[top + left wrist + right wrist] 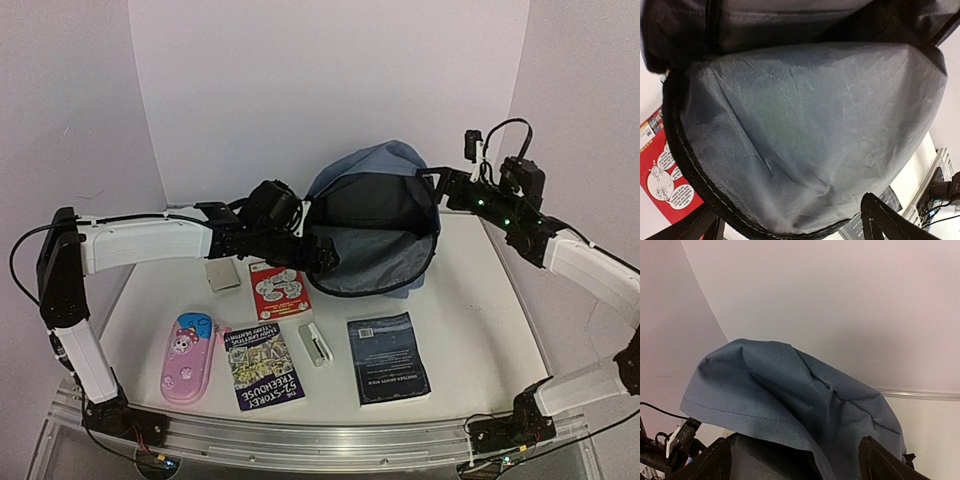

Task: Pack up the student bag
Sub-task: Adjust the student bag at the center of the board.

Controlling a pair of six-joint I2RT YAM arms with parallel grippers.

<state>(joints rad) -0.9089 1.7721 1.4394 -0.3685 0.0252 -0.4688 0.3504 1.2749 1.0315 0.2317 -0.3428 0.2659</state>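
Bag (372,165) lies at the table's (470,330) rear centre, mouth agape toward the arms. Left gripper (322,258) sits at the mouth's left rim, jaws spread, lining between them; right gripper (438,184) at the upper right edge, likewise spread over blue fabric.

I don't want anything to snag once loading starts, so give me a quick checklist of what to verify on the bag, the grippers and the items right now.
1. Bag mouth open toward the table front: ok.
2. Bag interior empty: ok as far as shown; the left wrist view shows only bare lining.
3. Left gripper at the left rim, jaws apart: ok.
4. Right gripper holding the upper right rim: no; jaws look apart.
5. Pencil case and dark book lying flat in front, uncovered: ok.
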